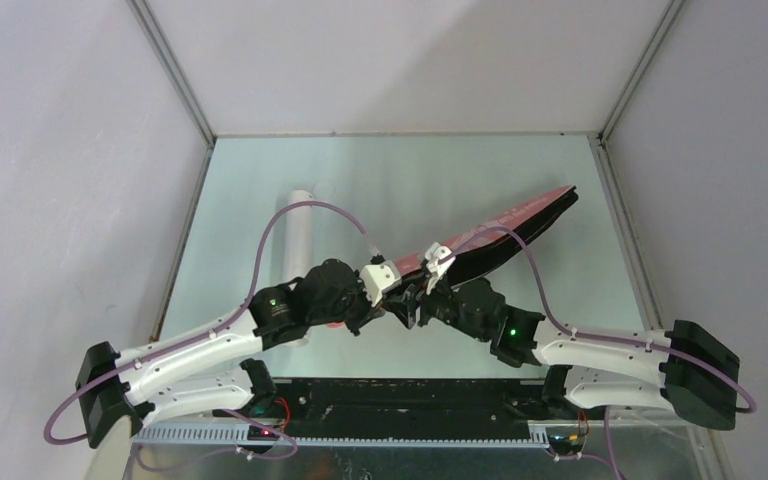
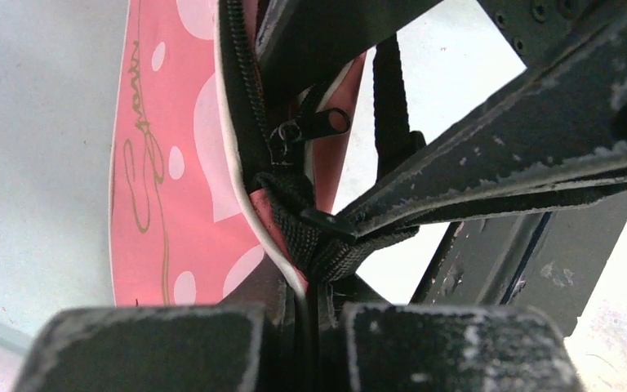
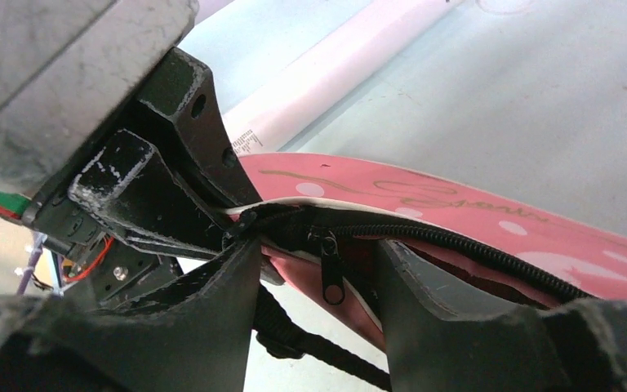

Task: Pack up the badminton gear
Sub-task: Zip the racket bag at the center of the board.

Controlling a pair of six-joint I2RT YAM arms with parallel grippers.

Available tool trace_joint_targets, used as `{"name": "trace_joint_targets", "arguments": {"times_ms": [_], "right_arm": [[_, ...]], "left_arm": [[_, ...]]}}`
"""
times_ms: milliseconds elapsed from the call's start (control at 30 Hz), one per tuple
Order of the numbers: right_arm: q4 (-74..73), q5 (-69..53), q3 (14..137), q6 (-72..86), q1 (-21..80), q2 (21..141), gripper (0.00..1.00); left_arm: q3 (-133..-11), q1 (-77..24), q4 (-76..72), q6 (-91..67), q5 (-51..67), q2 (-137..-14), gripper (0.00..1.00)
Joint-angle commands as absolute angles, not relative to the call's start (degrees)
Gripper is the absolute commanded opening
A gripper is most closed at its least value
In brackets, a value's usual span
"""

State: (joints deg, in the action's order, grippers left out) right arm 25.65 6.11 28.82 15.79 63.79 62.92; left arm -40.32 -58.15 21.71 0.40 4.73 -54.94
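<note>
The pink racket bag (image 1: 520, 215) lies slantwise across the table, its narrow end lifted between the two grippers. My left gripper (image 2: 322, 327) is shut on that end, pinching the white piping and black webbing (image 2: 335, 245). The black zipper pull (image 3: 331, 273) hangs from the partly open zipper between the fingers of my right gripper (image 3: 318, 282), which stands open and does not touch it. In the top view the left gripper (image 1: 385, 285) and the right gripper (image 1: 422, 292) meet at the bag's near end. The long white tube (image 1: 295, 240) lies to the left of the bag.
The black strap (image 3: 326, 347) hangs under the bag, below the right fingers. The pale green table (image 1: 410, 170) is walled by white panels with metal posts on the left, back and right. Both arms' purple cables arch over the middle.
</note>
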Motion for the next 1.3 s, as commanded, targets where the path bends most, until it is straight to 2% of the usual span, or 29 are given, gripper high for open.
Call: {"name": "trace_joint_targets", "arguments": {"times_ms": [0, 67, 300, 400, 533, 800, 867, 1033, 1267], "right_arm": [[32.3, 21.17, 32.26, 19.53, 65.56, 65.15, 0.52], [34.55, 20.04, 32.26, 19.69, 65.8, 65.42, 0.44], [28.17, 24.21, 32.26, 23.02, 65.3, 61.83, 0.0], [19.7, 24.24, 32.26, 22.73, 63.58, 58.17, 0.0], [7.14, 17.89, 32.33, 18.63, 57.08, 54.39, 0.0], [-13.11, 0.15, 33.19, 0.92, 34.86, 50.53, 0.0], [-14.26, -4.94, 33.12, -3.5, 29.87, 49.71, 0.0], [-14.79, -6.34, 34.77, -3.96, 18.48, 48.36, 0.0], [-8.42, 4.76, 34.89, -4.9, 7.64, 53.12, 0.0]], "left_arm": [[-39.46, -59.85, 17.44, -3.51, 15.82, -55.2, 0.0], [-39.28, -59.85, 17.57, -3.33, 16.13, -55.29, 0.0], [-38.64, -59.85, 18.32, -2.57, 15.35, -53.98, 0.0], [-38.43, -59.85, 19.06, -2.06, 12.92, -52.97, 0.0], [-38.14, -59.85, 20.39, -0.49, 7.74, -50.88, 0.0], [-38.36, -59.79, 21.82, 4.13, 3.12, -48.72, 0.0], [-38.37, -59.77, 21.95, 4.56, 3.02, -48.4, 0.0], [-38.18, -59.77, 21.75, 5.27, 2.81, -47.29, 0.0], [-38.35, -59.53, 19.94, 7.07, 0.56, -44.33, 0.0]]}}
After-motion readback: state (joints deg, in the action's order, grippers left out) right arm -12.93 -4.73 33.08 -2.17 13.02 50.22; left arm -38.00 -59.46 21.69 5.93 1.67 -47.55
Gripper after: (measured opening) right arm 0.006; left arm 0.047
